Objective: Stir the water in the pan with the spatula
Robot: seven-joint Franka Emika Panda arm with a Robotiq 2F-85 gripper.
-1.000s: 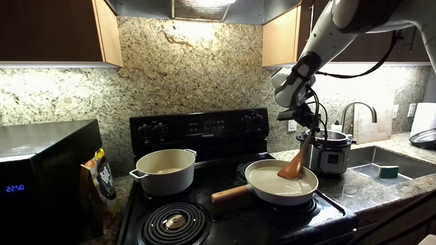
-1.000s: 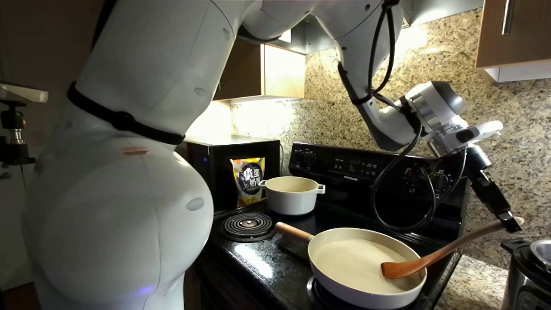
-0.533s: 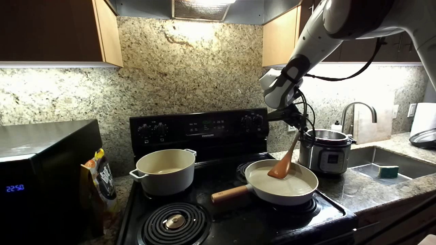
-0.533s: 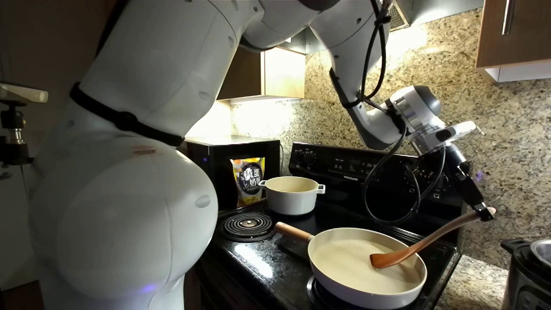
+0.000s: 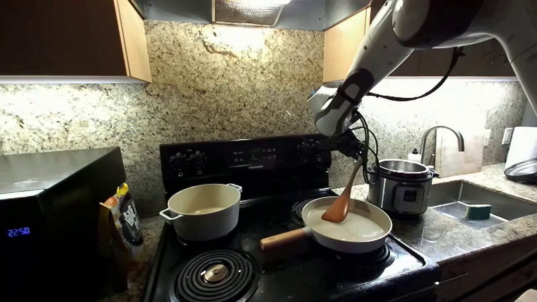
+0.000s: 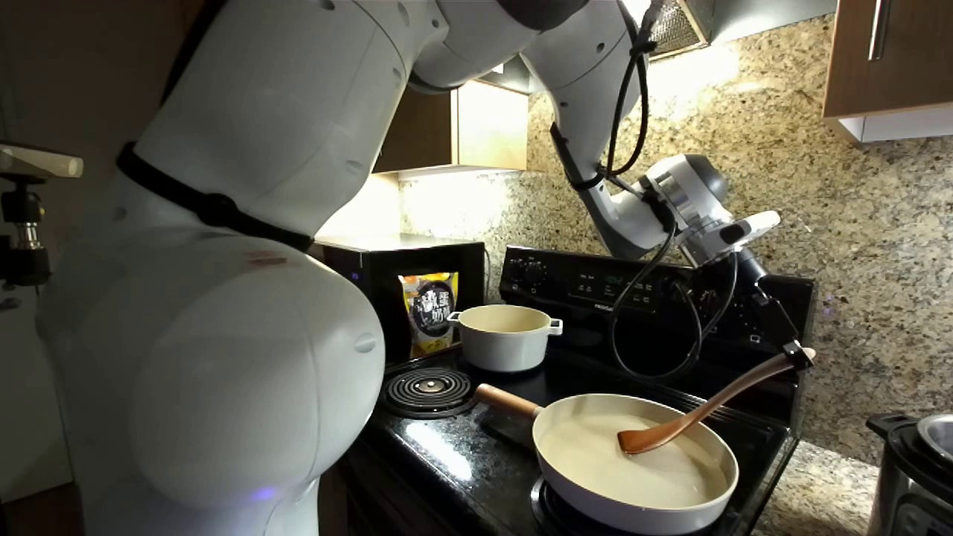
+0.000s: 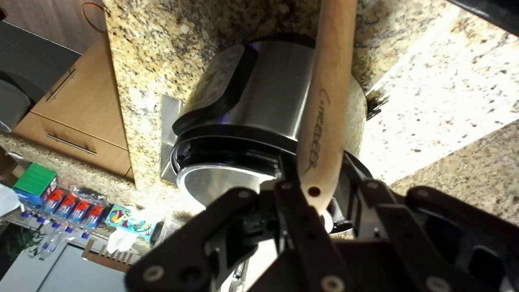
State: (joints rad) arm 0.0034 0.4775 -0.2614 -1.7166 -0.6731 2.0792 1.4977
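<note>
Spatula (image 6: 700,413) sits tilted, blade in the water (image 6: 588,465) inside the pan (image 6: 581,503), shaft slanting up over the rim. End effector (image 6: 798,356) is clamped near its top end. Pan is on a coil of the stove (image 5: 302,272); pot (image 5: 205,224) stands apart, same stove. Steel cooker (image 5: 384,197) on the counter (image 5: 461,247), sponge (image 5: 478,212) in the sink (image 5: 503,205)

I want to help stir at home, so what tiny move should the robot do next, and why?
Probably a small, gentle circle with the spatula: its blade seems to dip into the water, the gripper holds its other end, and open water lies on both sides of the blade. Small and gentle seems wise because the pan walls it in all round.
</note>
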